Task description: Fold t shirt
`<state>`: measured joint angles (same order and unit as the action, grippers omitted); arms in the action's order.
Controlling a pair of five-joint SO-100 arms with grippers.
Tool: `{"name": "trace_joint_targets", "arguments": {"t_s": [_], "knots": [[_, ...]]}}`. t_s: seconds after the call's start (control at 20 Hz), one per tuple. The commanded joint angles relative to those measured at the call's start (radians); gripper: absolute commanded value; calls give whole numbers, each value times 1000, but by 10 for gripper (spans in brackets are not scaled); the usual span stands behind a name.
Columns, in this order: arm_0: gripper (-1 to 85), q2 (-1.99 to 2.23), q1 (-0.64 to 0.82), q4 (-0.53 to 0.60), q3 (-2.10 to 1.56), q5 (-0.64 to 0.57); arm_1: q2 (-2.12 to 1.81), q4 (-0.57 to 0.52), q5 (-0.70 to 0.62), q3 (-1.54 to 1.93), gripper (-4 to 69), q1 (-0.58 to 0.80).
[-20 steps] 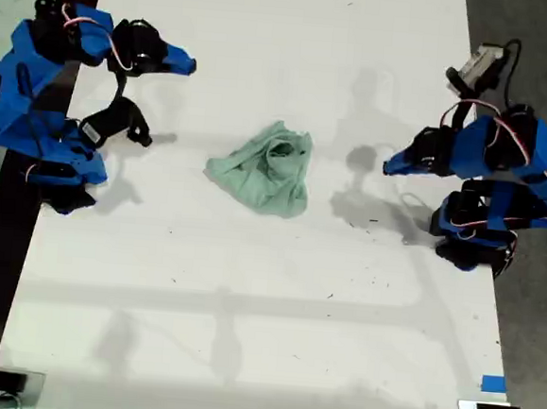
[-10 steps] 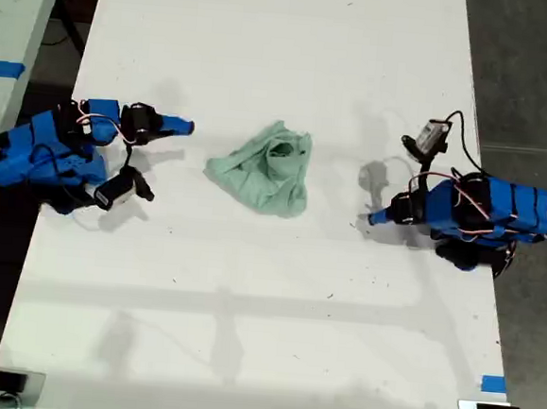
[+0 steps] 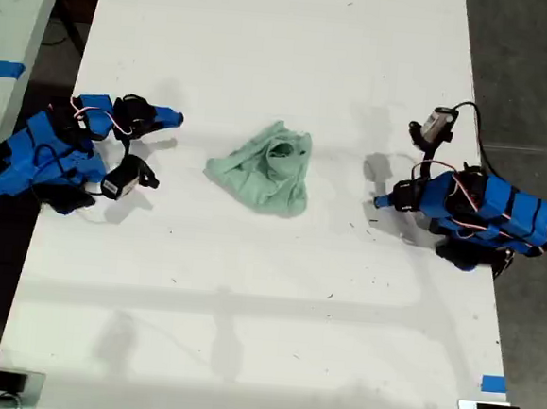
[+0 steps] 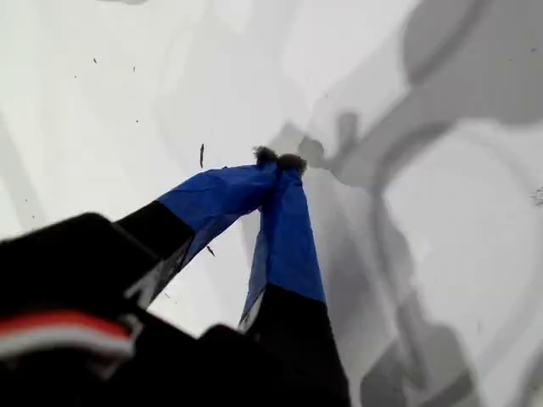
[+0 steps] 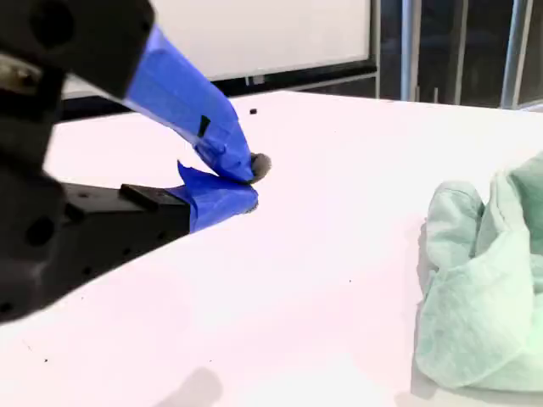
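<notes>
The t shirt (image 3: pixel 262 173) lies crumpled in a pale mint-green heap on the white table (image 3: pixel 244 335), midway between the two blue arms. Its edge also shows in the second wrist view as the t shirt (image 5: pixel 479 288). My second gripper (image 3: pixel 171 118) (image 5: pixel 248 182) is on the exterior view's left, low over the table, shut and empty, a short way from the cloth. My first gripper (image 3: pixel 380 202) (image 4: pixel 278 158) is on the exterior view's right, tips together on bare table, holding nothing.
Both arm bases sit folded at the table's side edges in the exterior view. Blue tape (image 3: pixel 493 383) marks the table's lower right there. Dark floor (image 3: pixel 531 64) lies beyond the exterior view's right edge. A cabled camera (image 3: pixel 438 126) sticks up from the first arm.
Both arms have dropped from a raised pose to a low, folded one over the second. The t shirt has not moved.
</notes>
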<state>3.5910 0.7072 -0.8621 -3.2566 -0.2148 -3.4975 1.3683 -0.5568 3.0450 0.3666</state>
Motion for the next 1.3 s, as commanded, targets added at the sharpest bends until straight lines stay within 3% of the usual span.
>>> {"name": "trace_joint_targets", "arguments": {"t_s": [0.0, 1.25], "knots": [[-3, 14, 18, -5, -43, 20, -5, 3, -17, 48, -16, -12], [-3, 14, 12, -8, -43, 20, -5, 3, -18, 48, -17, -41]]}}
